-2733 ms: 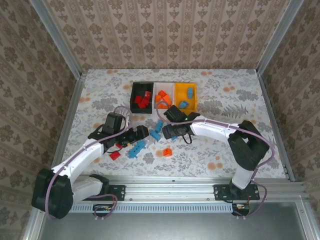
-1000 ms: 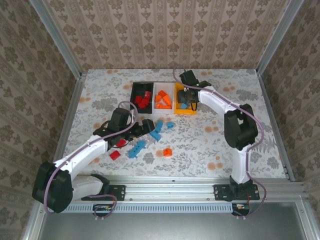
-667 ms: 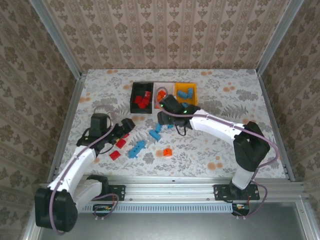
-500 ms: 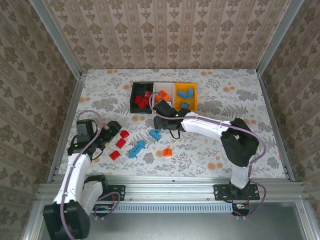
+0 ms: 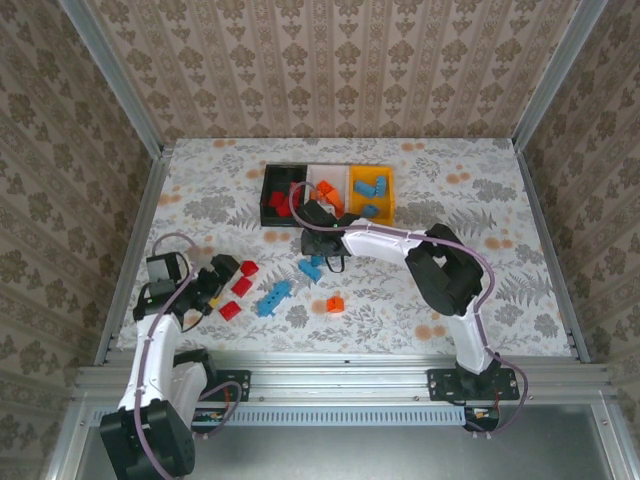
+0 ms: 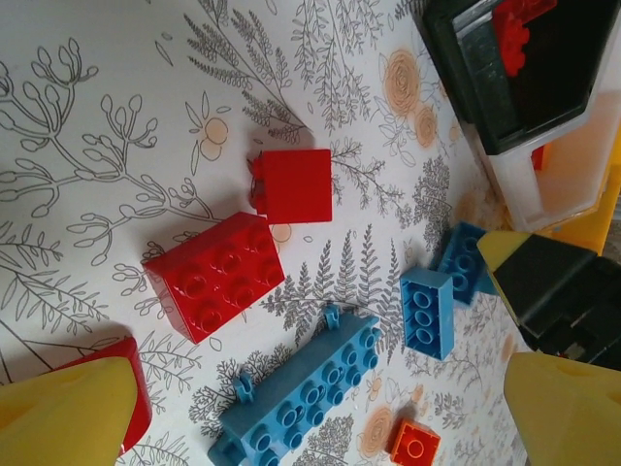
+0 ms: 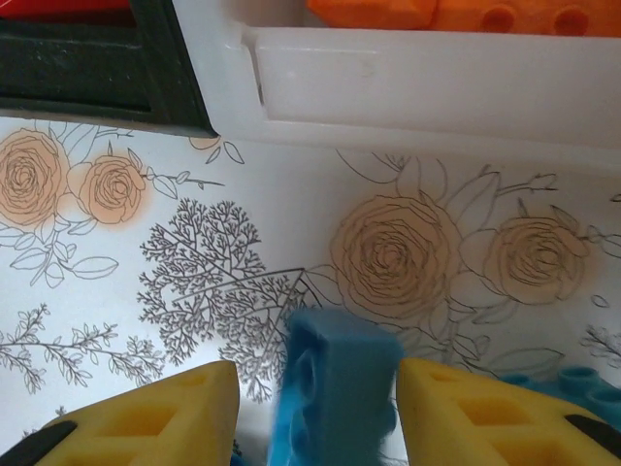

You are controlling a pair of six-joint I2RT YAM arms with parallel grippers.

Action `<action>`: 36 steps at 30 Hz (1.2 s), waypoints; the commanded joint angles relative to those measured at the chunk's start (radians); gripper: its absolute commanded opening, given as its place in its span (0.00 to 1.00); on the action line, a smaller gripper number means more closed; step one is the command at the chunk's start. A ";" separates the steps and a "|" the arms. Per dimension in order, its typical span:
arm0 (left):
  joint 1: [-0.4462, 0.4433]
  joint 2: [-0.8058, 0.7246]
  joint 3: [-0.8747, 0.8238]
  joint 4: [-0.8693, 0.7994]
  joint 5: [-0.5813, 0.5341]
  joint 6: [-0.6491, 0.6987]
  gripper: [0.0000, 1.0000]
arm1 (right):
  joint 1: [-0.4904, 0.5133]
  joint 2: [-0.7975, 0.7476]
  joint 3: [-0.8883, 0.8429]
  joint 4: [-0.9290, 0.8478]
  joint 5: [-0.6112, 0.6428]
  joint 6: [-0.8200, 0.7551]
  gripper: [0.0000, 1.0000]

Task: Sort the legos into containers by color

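Three bins stand in a row at the back: black (image 5: 270, 190) with red legos, white (image 5: 312, 178) with orange ones, orange-yellow (image 5: 388, 195) with blue ones. My right gripper (image 5: 316, 256) is low on the table just in front of the white bin (image 7: 408, 87). It is open, and a small blue brick (image 7: 335, 388) stands between its fingers, against the right one. My left gripper (image 5: 218, 276) is wide open at the left, beside loose red bricks (image 6: 215, 275). A long blue brick (image 6: 301, 393) and a small orange one (image 6: 415, 445) lie ahead of the left gripper.
Other loose bricks lie mid-table: a red square (image 6: 293, 184), a short blue one (image 6: 427, 311), a red one (image 5: 229, 310) nearest the front. Metal rails and patterned walls close in the table (image 5: 480, 230). Bare floral surface spreads to the right.
The right gripper has left the orange-yellow bin and come down left onto the table at the blue brick. The left arm has drawn back to the left, away from the bins.
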 commanded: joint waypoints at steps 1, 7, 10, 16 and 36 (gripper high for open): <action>0.009 0.011 -0.002 0.020 0.029 0.018 1.00 | -0.003 0.039 0.029 -0.006 0.002 0.028 0.47; 0.008 0.031 0.015 0.015 0.026 0.019 1.00 | 0.000 0.059 0.050 -0.012 0.012 0.018 0.45; 0.008 0.032 0.020 0.014 0.026 0.017 1.00 | 0.001 0.065 0.061 -0.033 0.017 -0.006 0.43; 0.008 0.032 0.028 0.006 0.028 0.017 1.00 | 0.003 0.072 0.057 -0.046 -0.035 -0.096 0.63; 0.005 0.002 0.033 -0.032 0.034 0.016 1.00 | 0.013 0.092 0.142 -0.098 -0.096 -0.280 0.74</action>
